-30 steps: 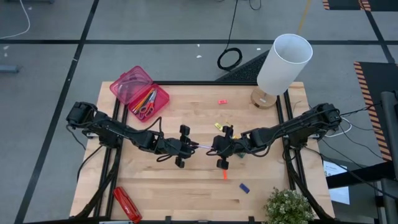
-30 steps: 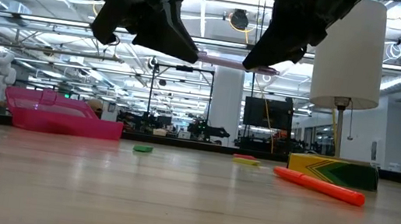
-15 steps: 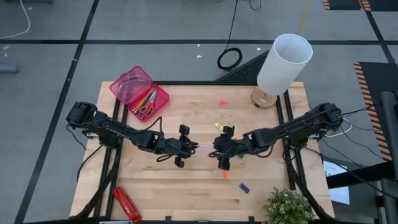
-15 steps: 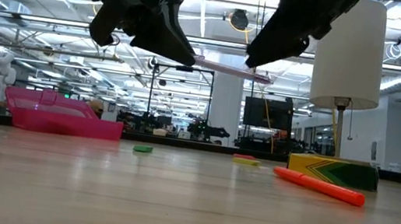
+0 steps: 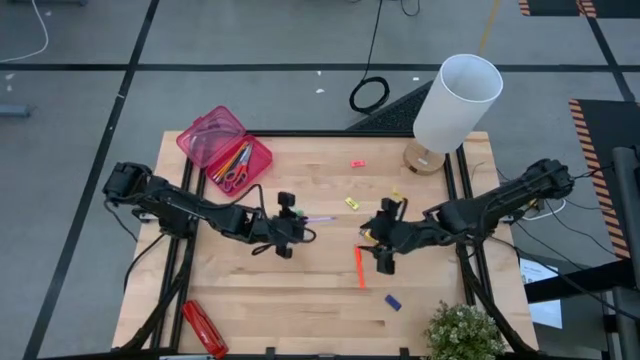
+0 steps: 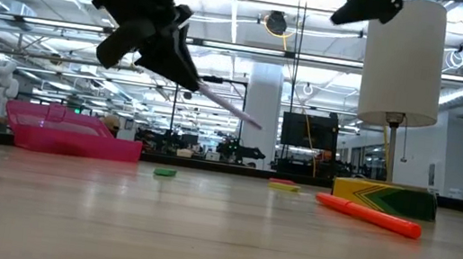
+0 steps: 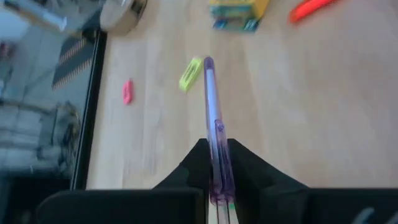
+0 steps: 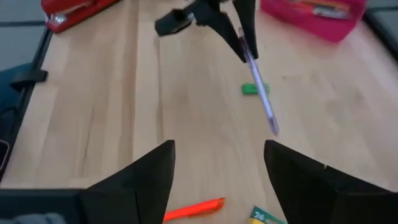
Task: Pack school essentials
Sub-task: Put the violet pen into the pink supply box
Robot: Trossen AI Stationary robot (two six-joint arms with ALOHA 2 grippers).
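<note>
Handover done: translucent purple pen (image 7: 213, 137) now clamped only in the left gripper (image 5: 290, 227) above mid-table, right gripper (image 8: 217, 163) let go (fingers spread, empty) and backed off, leaving the carry to the open pink plastic case (image 5: 224, 150).
</note>
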